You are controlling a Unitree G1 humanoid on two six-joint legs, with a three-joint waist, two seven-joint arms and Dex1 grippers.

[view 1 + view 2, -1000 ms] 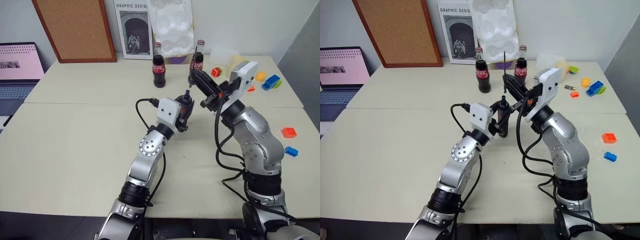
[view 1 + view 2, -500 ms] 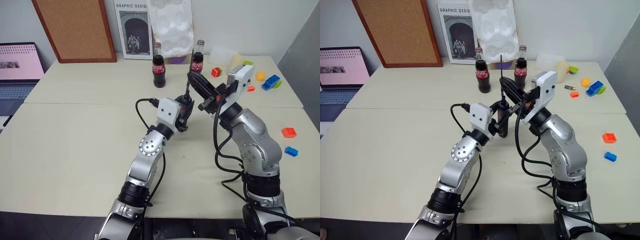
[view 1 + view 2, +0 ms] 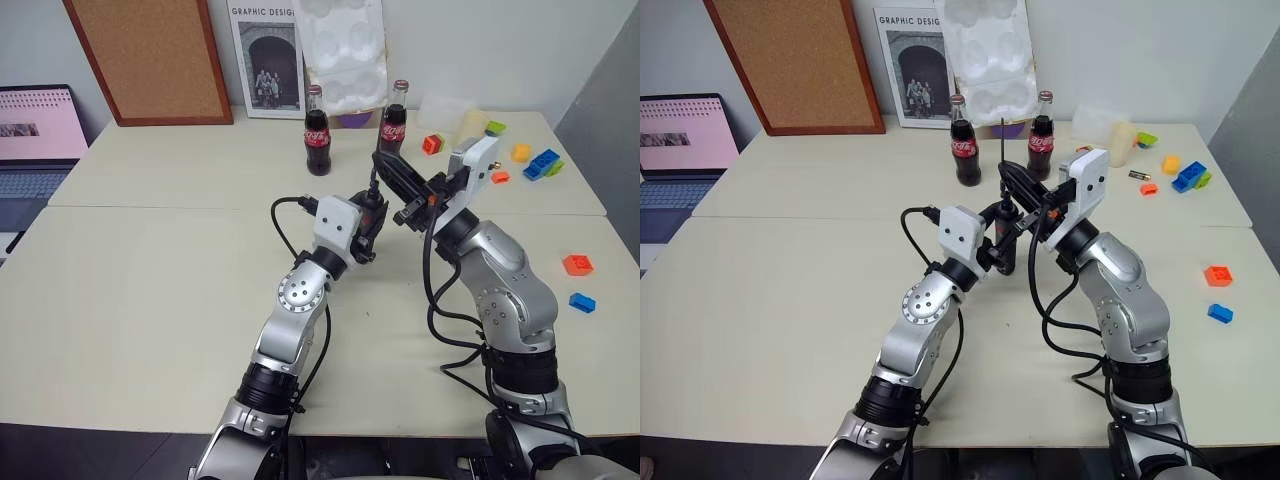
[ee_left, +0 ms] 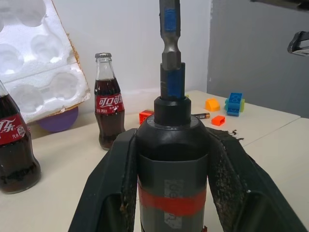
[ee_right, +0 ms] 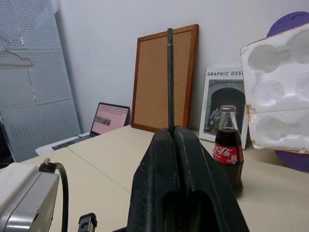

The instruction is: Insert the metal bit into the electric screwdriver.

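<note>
Left hand [image 4: 174, 159] clamped on the electric screwdriver [image 4: 173, 145], black body with red band upright between the two black fingers [image 4: 108, 188], blue tip uppermost. Held above the middle of the pale worktop [image 3: 150, 280]. A short hex piece with a blue mark seen standing in the tip in the left wrist view; what it is, cannot tell.

Right hand [image 5: 173, 133] pressed shut on the metal bit [image 5: 170, 79], thin dark rod rising straight out from between the closed fingers. Held just right of and slightly above the screwdriver's tip, the two hands close together in the head views; whether rod and tip touch, cannot tell.

Just behind both hands, two cola bottles: one [image 3: 317, 132] to the left, one [image 3: 394, 118] partly behind the right hand's fingers. Behind those, against the wall: white moulded foam tray [image 3: 345, 52], a purple round thing [image 3: 352, 119] peeping under it, a "Graphic Design" poster [image 3: 265, 60] and a cork board [image 3: 152, 58]. Laptop [image 3: 35, 135] at the far left edge.

Far right of the worktop scattered with toy bricks: orange [image 3: 432, 144], blue-and-green cluster [image 3: 542, 163], yellow-orange [image 3: 521, 152], red [image 3: 577, 264], small blue [image 3: 582, 302]. A small battery [image 3: 1137, 174] lying near them. Black cables looping from both wrists over the worktop between the arms.
</note>
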